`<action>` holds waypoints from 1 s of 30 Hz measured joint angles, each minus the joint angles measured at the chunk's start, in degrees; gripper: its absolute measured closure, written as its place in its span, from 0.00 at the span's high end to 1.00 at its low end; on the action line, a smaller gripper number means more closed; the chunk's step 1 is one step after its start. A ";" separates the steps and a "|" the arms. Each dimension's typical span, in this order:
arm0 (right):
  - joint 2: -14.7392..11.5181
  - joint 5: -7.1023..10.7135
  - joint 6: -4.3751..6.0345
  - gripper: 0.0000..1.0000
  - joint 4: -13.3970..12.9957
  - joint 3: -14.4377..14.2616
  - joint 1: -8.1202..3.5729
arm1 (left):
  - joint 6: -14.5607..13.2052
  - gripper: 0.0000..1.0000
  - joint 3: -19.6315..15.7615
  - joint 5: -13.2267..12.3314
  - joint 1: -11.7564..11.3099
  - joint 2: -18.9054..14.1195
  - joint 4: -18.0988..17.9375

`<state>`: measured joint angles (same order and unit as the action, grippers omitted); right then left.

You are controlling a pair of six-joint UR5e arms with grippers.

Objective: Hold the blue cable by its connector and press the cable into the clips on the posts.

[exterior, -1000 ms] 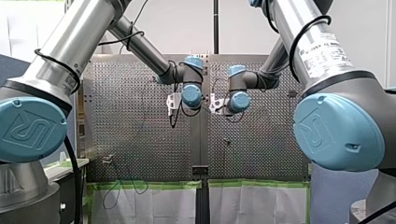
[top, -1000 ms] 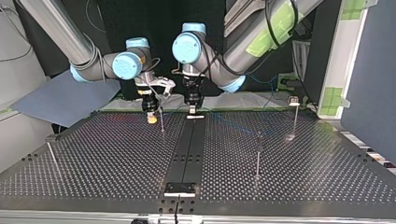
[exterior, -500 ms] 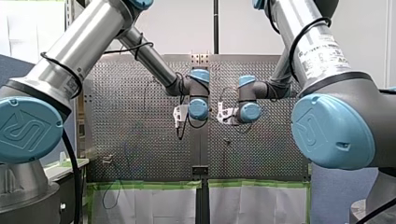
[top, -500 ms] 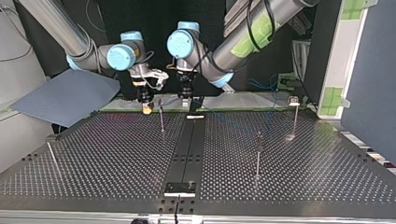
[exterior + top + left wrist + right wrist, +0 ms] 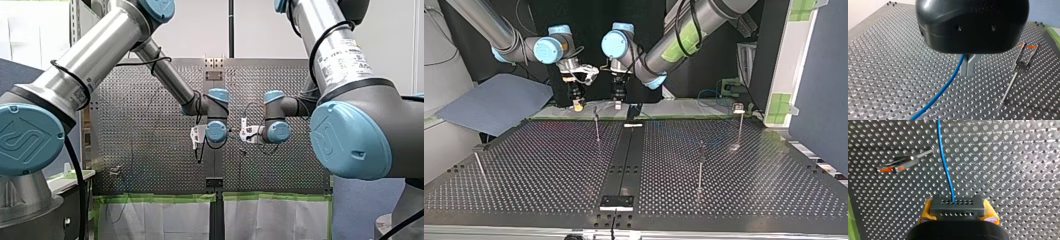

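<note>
Right gripper (image 5: pixel 958 212) is clamping connector (image 5: pixel 957 205), left gripper (image 5: pixel 967 67) pinching blue cable (image 5: pixel 944 88); clips (image 5: pixel 1028 53) on posts (image 5: pixel 597 125) all looking unfilled.

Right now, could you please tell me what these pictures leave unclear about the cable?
Left wrist view: the blue cable runs off the edge; my left claw's housing hides its upper run.
Top view: cable too thin to trace from my right claw to the left.
Front view: wrists hide both claws.
</note>
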<state>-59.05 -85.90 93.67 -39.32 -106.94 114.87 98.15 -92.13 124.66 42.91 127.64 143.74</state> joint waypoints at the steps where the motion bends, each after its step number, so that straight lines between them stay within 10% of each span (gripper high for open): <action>1: 0.00 0.27 0.00 0.00 -0.21 -0.25 -0.06 | 0.12 0.00 0.01 0.03 0.06 0.17 -0.39; 22: 0.87 7.71 0.30 0.00 -5.76 -5.10 -7.93 | 0.49 0.00 0.03 -2.81 -0.50 4.87 -5.98; 30: 3.39 11.21 0.33 0.00 -7.77 -5.09 -8.89 | 0.44 0.00 0.04 -3.04 -0.93 7.93 -6.47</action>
<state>-55.66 -74.69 94.00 -47.09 -112.03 105.98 98.59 -92.09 121.62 41.98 135.57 137.27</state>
